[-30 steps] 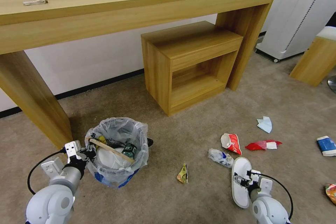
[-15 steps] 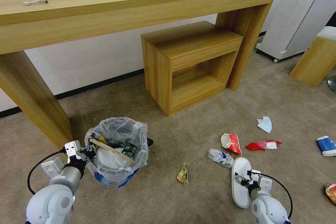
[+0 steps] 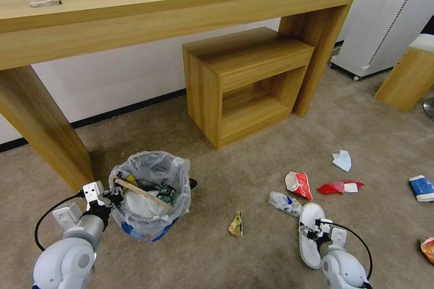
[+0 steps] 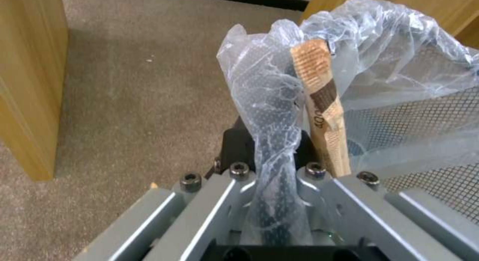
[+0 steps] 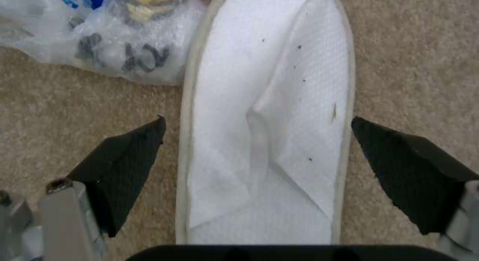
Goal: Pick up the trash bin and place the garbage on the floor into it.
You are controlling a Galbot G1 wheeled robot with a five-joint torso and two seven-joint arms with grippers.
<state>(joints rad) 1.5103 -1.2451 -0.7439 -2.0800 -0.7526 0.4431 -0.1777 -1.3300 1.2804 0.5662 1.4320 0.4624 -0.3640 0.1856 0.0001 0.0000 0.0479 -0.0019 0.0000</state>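
Note:
The trash bin (image 3: 151, 216), black mesh lined with a clear bag, sits near the table leg and holds a wooden stick (image 3: 142, 193) and other litter. My left gripper (image 3: 114, 198) is shut on its rim; in the left wrist view the gripper (image 4: 272, 145) pinches mesh and bag (image 4: 269, 89) beside the stick (image 4: 322, 104). My right gripper (image 3: 310, 233) hangs open over a white slipper (image 3: 313, 213). In the right wrist view its fingertips (image 5: 134, 156) straddle the slipper (image 5: 269, 115), apart from it. A crushed plastic bag (image 5: 115, 36) lies beside the slipper.
More garbage lies on the carpet: a yellow wrapper (image 3: 236, 224), red wrappers (image 3: 299, 184) (image 3: 339, 186), a light-blue mask (image 3: 342, 160), a blue-white packet (image 3: 421, 188). A long wooden table (image 3: 45, 135), a small cabinet (image 3: 244, 86) and a white appliance (image 3: 389, 18) stand behind.
My right gripper has shifted a little to the left and closer over the slipper. The left gripper and the bin have not moved.

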